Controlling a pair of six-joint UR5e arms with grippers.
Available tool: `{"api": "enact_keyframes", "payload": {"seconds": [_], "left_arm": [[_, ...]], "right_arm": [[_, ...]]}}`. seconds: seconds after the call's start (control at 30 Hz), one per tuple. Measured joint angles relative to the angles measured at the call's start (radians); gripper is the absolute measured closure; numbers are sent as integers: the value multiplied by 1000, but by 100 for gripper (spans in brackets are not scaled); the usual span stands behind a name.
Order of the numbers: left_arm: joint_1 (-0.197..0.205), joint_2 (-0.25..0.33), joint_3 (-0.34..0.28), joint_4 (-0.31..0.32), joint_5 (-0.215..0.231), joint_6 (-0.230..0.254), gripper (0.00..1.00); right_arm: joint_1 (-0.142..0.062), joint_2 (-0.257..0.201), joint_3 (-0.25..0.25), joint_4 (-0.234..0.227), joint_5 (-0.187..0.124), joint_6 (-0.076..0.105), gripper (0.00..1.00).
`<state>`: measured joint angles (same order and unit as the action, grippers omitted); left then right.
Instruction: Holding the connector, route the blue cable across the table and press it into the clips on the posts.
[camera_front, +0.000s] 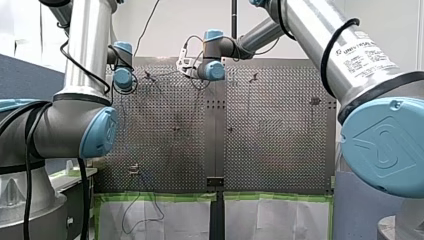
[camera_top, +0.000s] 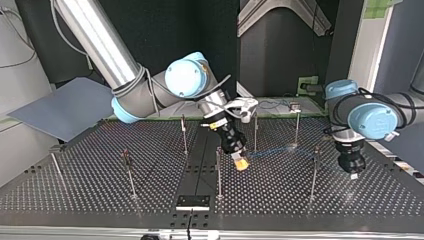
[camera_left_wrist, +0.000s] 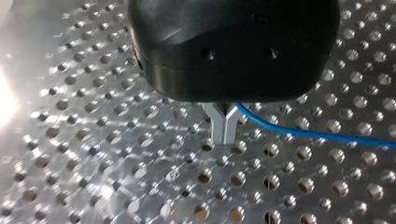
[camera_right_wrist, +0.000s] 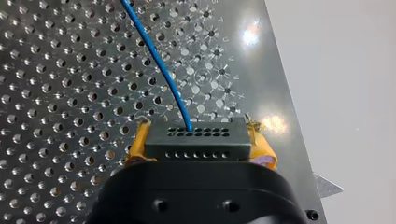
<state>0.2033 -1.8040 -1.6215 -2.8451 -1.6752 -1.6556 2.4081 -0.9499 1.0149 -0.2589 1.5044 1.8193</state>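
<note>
Right wrist view: my right gripper (camera_right_wrist: 200, 142) is clamped on the connector (camera_right_wrist: 196, 148), with one yellow pad against each end of it.
Connector: a black block with rows of small holes, held level between the pads just above the perforated table (camera_right_wrist: 70, 93).
Blue cable (camera_right_wrist: 159, 60): comes out of the connector's hole-covered face and curves away ahead of the gripper over the table, near the table's edge.
Left wrist view: my left gripper (camera_left_wrist: 223, 133) has a black body, and its metal fingers (camera_left_wrist: 219, 133) are brought together at the tips, close above the table.
Cable at left gripper: runs out from just beside the upper part of the fingers and off to one side over the holes. I cannot tell whether it is pinched between them.
Top view: my right arm enters at the view's left and its gripper tilts down near the table's middle, among the thin upright posts (camera_top: 218, 170).
Left arm, top view: at the view's right, with its gripper pointing straight down, close to the surface.
Cable, top view: a faint blue line spans between the two grippers, above the table. It is too small to tell whether it sits in a clip.
Front view: both arms reach to the far part of the table. The fingers are too small to read.
</note>
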Motion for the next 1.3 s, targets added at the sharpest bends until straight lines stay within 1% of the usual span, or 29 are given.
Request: {"api": "enact_keyframes", "payload": {"seconds": [0.1,0.13,0.17,0.2,0.27,0.3,0.37,0.4,0.43,0.47,0.5,0.53,0.57,0.73,0.87,0.97,1.1,1.3], "left_arm": [[0,-3,0,-4,24,2,100],[0,-3,0,-5,31,0,98],[0,-2,0,-7,39,-3,93],[-1,-1,0,-9,48,-9,93],[-2,2,0,-13,57,-20,85],[-3,3,0,-18,57,-29,85],[-4,5,0,-28,52,-42,72],[-5,5,0,-36,47,-52,72],[-6,5,0,-43,43,-57,62],[-7,5,0,-48,40,-62,35],[-9,3,0,-56,38,-64,35],[-11,3,0,-61,37,-64,13],[-12,2,0,-68,35,-63,2],[-20,7,1,-108,22,-58,2],[-28,10,-1,-143,25,-58,2],[-36,17,-6,-167,12,-58,2],[-46,40,-8,-191,-16,-59,2],[-49,80,-11,-222,-7,-71,2]], "right_arm": [[0,0,0,0,0,-1,100],[0,1,0,0,0,-1,100],[0,1,0,0,0,-1,100],[0,1,0,0,0,-1,100],[0,1,0,1,1,-1,100],[0,1,0,1,1,-1,100],[1,1,0,1,1,-1,100],[2,1,0,1,1,-1,100],[3,1,0,1,1,-1,100],[3,1,0,1,1,-1,100],[4,1,0,1,1,-1,100],[4,1,0,1,1,-1,100],[5,1,0,1,1,-1,100],[5,1,0,2,1,-1,100],[6,1,0,2,1,-1,100],[7,1,0,3,1,-1,100],[7,1,0,5,1,-1,100],[9,1,0,6,3,-1,100]]}}
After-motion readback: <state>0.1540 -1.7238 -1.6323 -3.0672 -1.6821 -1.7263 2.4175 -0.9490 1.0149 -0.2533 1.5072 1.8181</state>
